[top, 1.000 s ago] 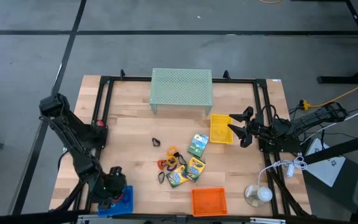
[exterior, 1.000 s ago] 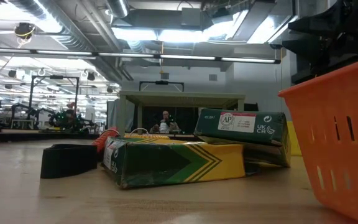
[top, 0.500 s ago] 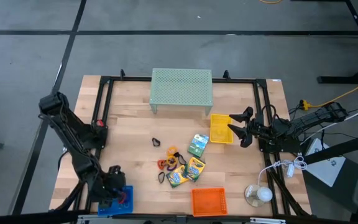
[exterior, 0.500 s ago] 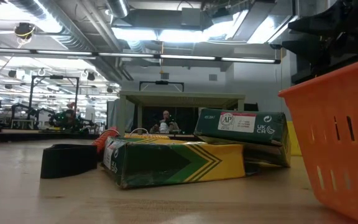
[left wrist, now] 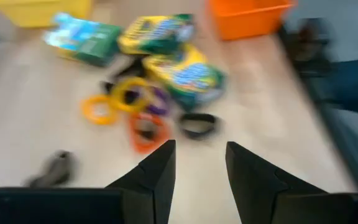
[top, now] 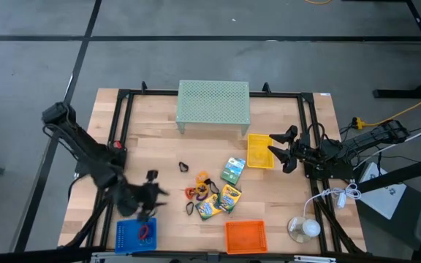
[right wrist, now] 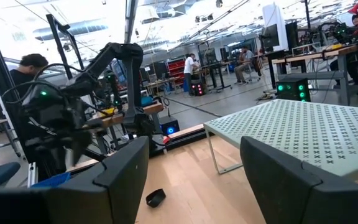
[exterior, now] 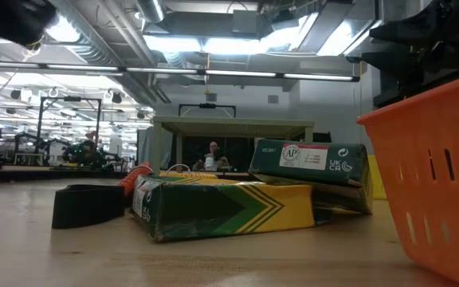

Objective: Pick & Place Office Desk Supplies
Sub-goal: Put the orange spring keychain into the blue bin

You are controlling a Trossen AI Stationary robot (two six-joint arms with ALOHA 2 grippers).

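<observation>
Along the near edge of the table (top: 159, 146) a blue bin (top: 129, 237) sits toward the left corner, holding a small red ring, with an orange bin (top: 245, 236) to its right. Just beyond the blue bin hangs the left gripper (top: 154, 191), its fingers (left wrist: 159, 171) spread apart and holding nothing. In the middle of the table lie three crayon boxes (top: 220, 197), with orange, yellow and purple rings (top: 199, 188) and a black clip (top: 190, 208) beside them; another black clip (top: 184, 167) lies apart, farther back. By the right edge the right gripper (top: 280, 150) waits with fingers apart beside a yellow bin (top: 259, 150). A pale green mesh riser (top: 213, 105) stands at the far edge.
</observation>
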